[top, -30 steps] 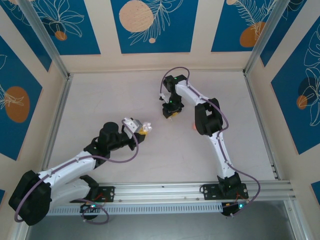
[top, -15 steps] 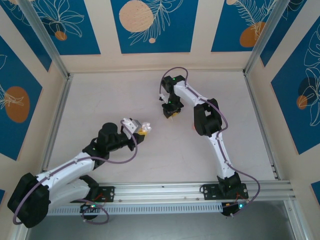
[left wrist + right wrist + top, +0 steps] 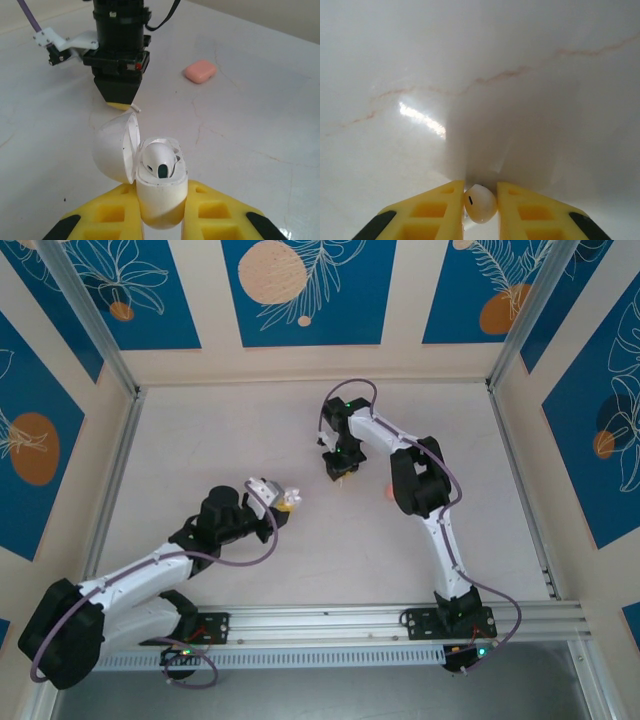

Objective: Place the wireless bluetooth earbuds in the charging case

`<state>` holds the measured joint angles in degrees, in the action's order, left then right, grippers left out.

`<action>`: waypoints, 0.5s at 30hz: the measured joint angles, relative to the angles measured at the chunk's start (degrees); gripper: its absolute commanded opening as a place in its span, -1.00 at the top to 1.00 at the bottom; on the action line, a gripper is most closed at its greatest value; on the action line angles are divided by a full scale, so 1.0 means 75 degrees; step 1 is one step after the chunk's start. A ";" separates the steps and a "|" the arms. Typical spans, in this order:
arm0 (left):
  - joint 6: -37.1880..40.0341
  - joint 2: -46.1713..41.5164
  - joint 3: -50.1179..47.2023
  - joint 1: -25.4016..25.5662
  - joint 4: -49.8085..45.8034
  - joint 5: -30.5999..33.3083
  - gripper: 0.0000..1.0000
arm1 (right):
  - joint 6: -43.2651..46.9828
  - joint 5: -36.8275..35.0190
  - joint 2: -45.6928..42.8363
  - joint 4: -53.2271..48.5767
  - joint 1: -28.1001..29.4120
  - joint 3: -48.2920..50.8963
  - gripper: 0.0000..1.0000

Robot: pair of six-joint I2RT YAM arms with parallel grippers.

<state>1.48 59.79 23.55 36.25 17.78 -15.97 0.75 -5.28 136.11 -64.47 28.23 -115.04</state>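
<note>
Jaws on your right gripper are pinched together on a white earbud, right down at the worktop near its middle, a little toward the far edge. Your left gripper is clamped on the white charging case, held off the surface with its lid swung open.

By my read you are about halfway through the white pair: 1 earbud already sits in the case, and the 2nd is gripped but not lifted. It has yet to be carried across and seated in the free socket. A closed pink case lies on the worktop beside the right arm's elbow, apart from both grippers; whether it is loaded I cannot tell.

Your right arm reaches forward from the near edge and folds back at the elbow, wrist pointing straight down. Your left arm stretches from the near-left corner toward the middle, case mouth up and facing the right gripper.
</note>
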 measured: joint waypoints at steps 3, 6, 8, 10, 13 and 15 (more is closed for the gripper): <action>0.0000 0.0318 -0.0023 0.0006 0.0125 0.0006 0.67 | -0.0140 0.0146 -0.0376 0.0423 0.0009 0.0568 0.60; 0.0003 0.0659 -0.0093 0.0009 0.0379 0.0003 0.67 | -0.0286 0.0254 -0.0866 0.0883 0.0009 0.1262 0.61; 0.0000 0.0950 -0.0117 0.0015 0.0592 0.0003 0.67 | -0.0405 0.0321 -0.1282 0.1314 0.0009 0.1818 0.62; 0.0000 0.1233 -0.0122 0.0023 0.0796 -0.0003 0.67 | -0.0519 0.0364 -0.1722 0.1740 0.0006 0.2358 0.62; -0.0006 0.1649 -0.0125 0.0035 0.1186 -0.0006 0.68 | -0.0702 0.0452 -0.2398 0.2419 0.0009 0.3133 0.62; -0.0009 0.1909 -0.0128 0.0044 0.1463 -0.0009 0.68 | -0.0799 0.0548 -0.2844 0.2865 0.0009 0.3617 0.62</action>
<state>1.41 74.11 22.59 36.58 28.75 -16.03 -5.23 -1.17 114.78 -42.98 28.29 -87.92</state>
